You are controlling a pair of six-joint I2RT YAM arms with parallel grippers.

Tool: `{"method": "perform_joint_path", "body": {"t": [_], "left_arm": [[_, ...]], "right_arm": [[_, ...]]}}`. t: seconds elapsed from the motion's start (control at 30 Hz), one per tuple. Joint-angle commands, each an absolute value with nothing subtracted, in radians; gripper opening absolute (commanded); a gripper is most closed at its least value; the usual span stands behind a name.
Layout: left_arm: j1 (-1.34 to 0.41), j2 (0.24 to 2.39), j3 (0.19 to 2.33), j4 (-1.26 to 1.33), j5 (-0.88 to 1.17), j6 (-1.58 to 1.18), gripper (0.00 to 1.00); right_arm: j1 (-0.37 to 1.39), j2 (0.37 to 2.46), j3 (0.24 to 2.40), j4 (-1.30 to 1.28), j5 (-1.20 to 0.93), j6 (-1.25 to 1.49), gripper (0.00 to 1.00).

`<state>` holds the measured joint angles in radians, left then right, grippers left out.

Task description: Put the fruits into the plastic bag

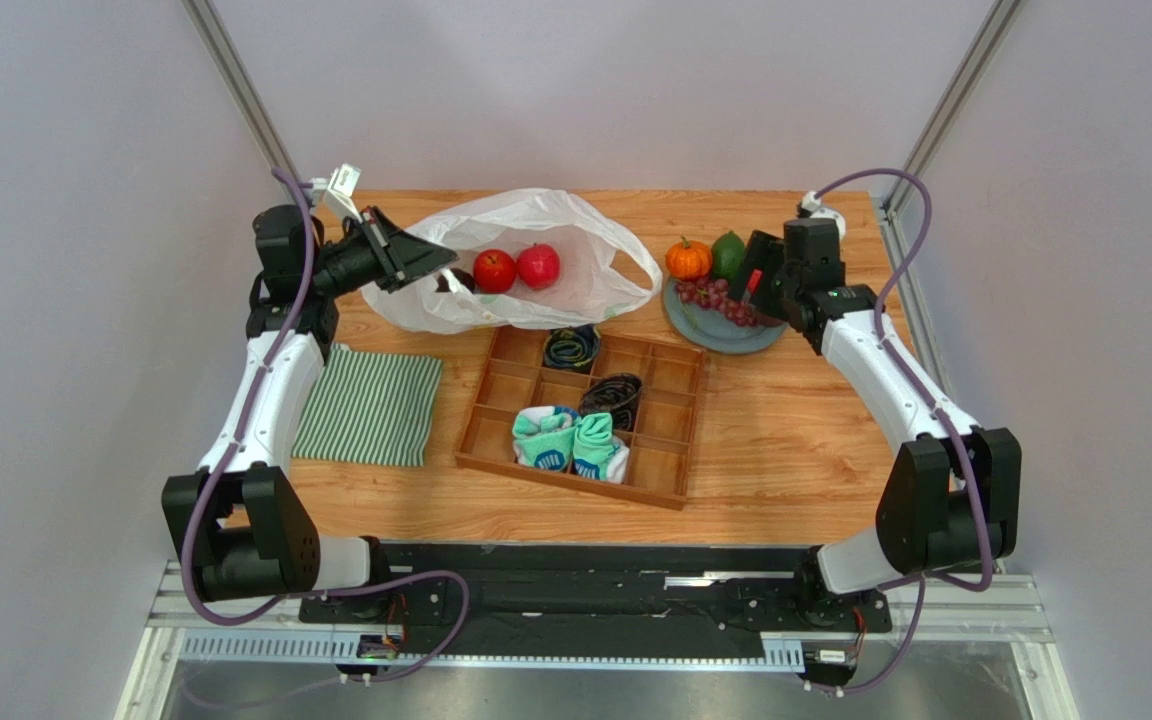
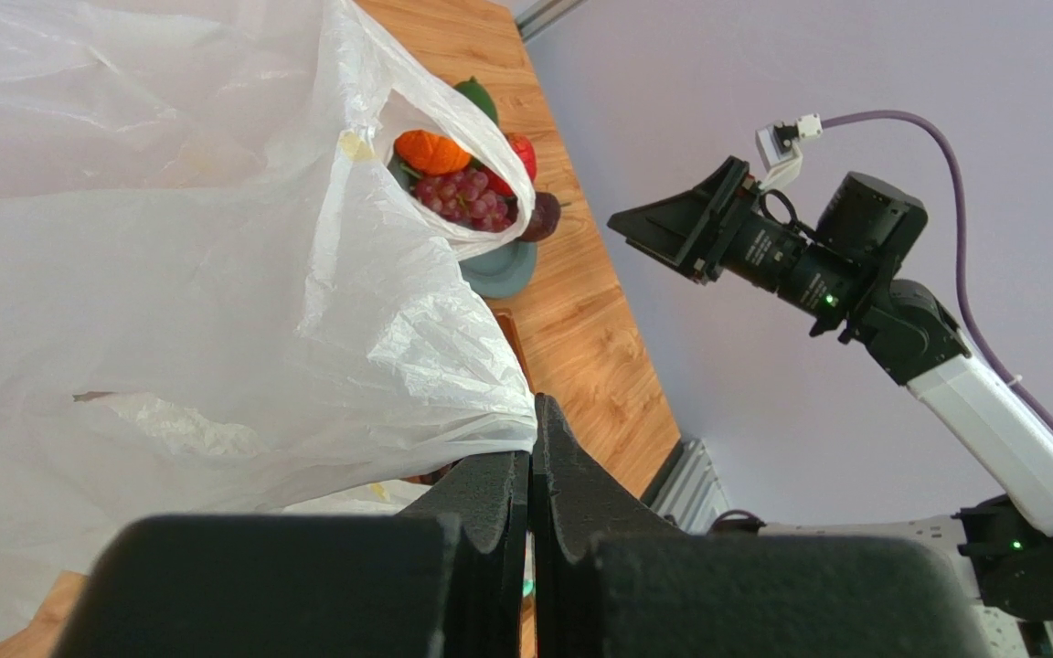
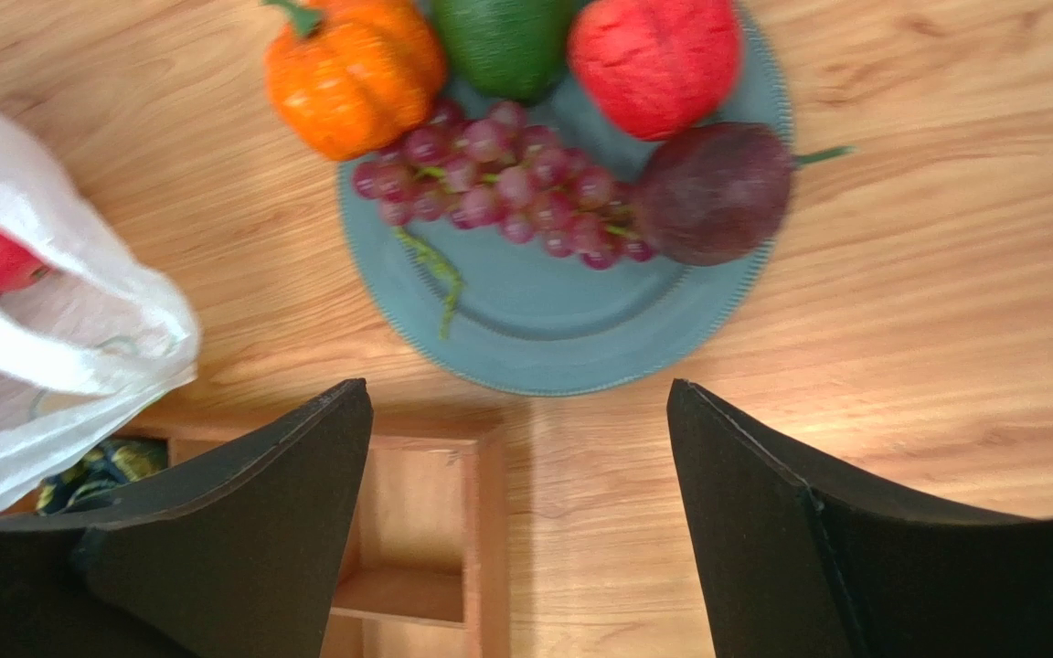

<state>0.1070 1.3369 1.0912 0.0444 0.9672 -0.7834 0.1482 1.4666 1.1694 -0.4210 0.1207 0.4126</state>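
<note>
Left side first: the left fingers (image 2: 576,501) are pinched shut on the edge of the plastic bag (image 1: 575,225), holding its mouth up off the bench (image 1: 778,435). Two red apples (image 1: 494,272) are already inside. All that arm needs is a steady pinch, so the opening faces the plate (image 3: 546,350).

Over on the right, the right fingers (image 3: 251,528) are spread wide with nothing in them, above the plate's near rim. The fruit sits ahead of them, not between them yet: pumpkin (image 3: 354,69), avocado (image 3: 505,41) and another red apple (image 3: 653,62) along the far side. The grapes (image 3: 505,178) lie across the middle, and the dark purple fruit (image 3: 711,192) is closest to the right-hand finger.

Probably smartest to go for the purple one or the apple. Straddling it squarely would stop the fingers snagging the grapes right beside it.
</note>
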Motion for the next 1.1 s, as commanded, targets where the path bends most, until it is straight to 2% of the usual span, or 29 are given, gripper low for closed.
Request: {"method": "perform_joint_path", "body": {"t": [0.0,0.5,1.07], "left_arm": [[0.115,1.295,1.083,0.081,0.983,-0.785,0.00],[0.115,1.301,1.086,0.074,0.980,-0.778,0.00],[0.115,1.304,1.089,0.063,0.979,-0.769,0.00]], "right_arm": [[0.097,1.503,1.186,-0.433,0.109,0.391,0.86],[0.015,1.738,1.302,-0.426,0.123,0.390,0.90],[-0.020,1.894,1.430,-0.430,0.137,0.382,0.83]]}}
